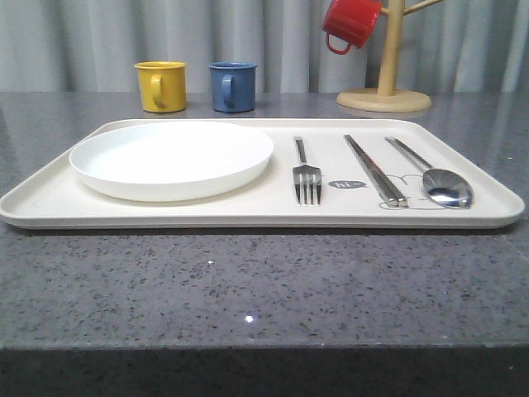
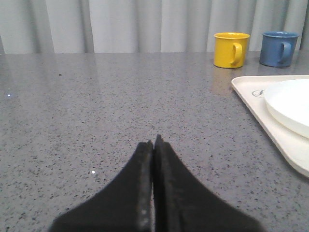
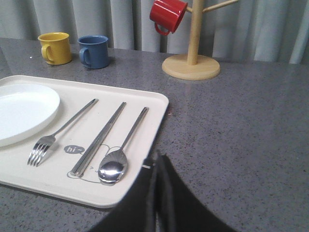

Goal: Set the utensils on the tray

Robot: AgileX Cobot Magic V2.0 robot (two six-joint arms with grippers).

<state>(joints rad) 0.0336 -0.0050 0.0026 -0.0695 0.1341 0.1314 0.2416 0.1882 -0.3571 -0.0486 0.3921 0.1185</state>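
Front view shows fork (image 1: 307, 174), chopsticks (image 1: 374, 169) and spoon (image 1: 436, 177) already on the tray (image 1: 50, 198); we keep both end effectors (image 3: 158, 162) (image 2: 153, 145) closed, clear beside it.

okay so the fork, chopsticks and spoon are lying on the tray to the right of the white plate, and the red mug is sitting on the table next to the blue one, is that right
Not quite. The red mug hangs on the wooden mug tree, as the front view shows; the yellow mug sits beside the blue one. The rest holds.

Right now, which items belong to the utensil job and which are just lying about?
Job: fork, chopsticks, spoon, tray.
Bystanders: white plate, yellow mug, blue mug, red mug, wooden mug tree.
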